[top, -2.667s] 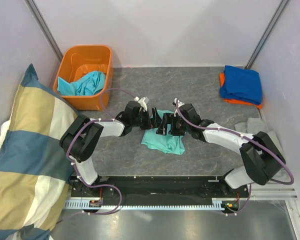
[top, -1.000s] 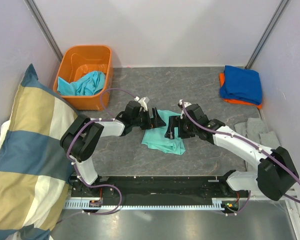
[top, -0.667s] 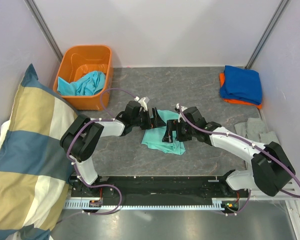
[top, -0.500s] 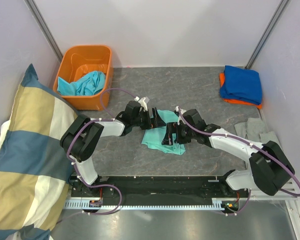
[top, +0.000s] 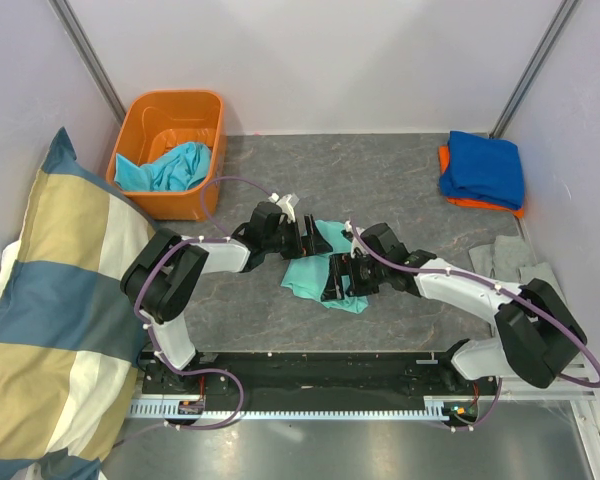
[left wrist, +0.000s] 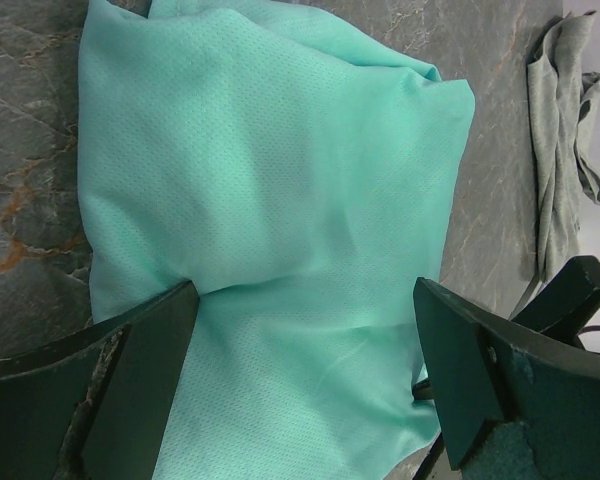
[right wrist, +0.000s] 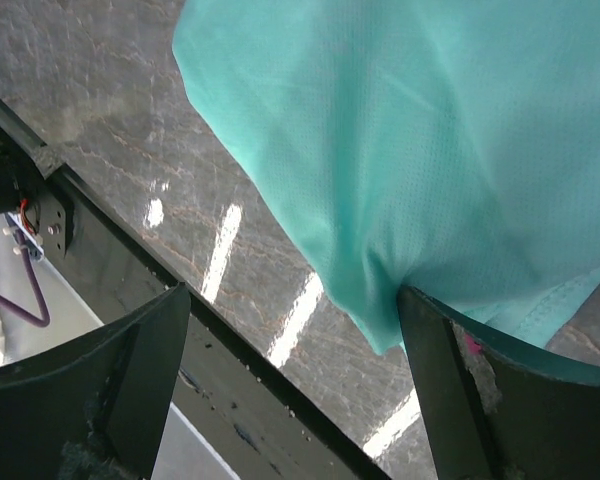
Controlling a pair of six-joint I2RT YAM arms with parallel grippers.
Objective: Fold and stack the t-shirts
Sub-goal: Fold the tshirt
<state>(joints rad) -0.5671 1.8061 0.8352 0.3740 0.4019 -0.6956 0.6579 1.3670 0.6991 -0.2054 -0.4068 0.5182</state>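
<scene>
**benchlurker:** Where's the shirt sitting relative to your 2 grippers right now?

**me:** The mint-teal t-shirt (top: 302, 272) is crumpled mid-table (top: 400, 170), close to my side, and both arms are reaching in over it. The left gripper (left wrist: 302, 295) is over the far-left part of it. On that wrist cam the jaws are spread wide and the cloth fills the whole gap between them. It runs right up against the inner face of the finger (left wrist: 140, 350) on the left of that view, so nothing is clamped there.

**benchlurker:** And the right one?

**me:** The right gripper (right wrist: 292, 295) sits lower, over the near-right part of the shirt. Its jaws are wide apart too. On its wrist cam the fabric comes in from the top and bunches against the finger (right wrist: 460, 360) on the right of that view. The other finger has only bare table and the base rail behind it. So it's touching 1 finger and isn't pinched. I can't tell from that angle whether the cloth is lifted off the table there.

**benchlurker:** What about the other shirts?

**me:** There's 1 turquoise t-shirt (top: 170, 165) heaped in the orange bin (top: 140, 120) at the far left. The royal blue t-shirt (top: 485, 165) lies folded on top of the orange t-shirt (top: 444, 157) at the far right, well apart from both grippers. A grey cloth (top: 505, 255) is crumpled at the right edge beside my right arm, and the striped pillow (top: 50, 300) leans off the table's left side.
</scene>
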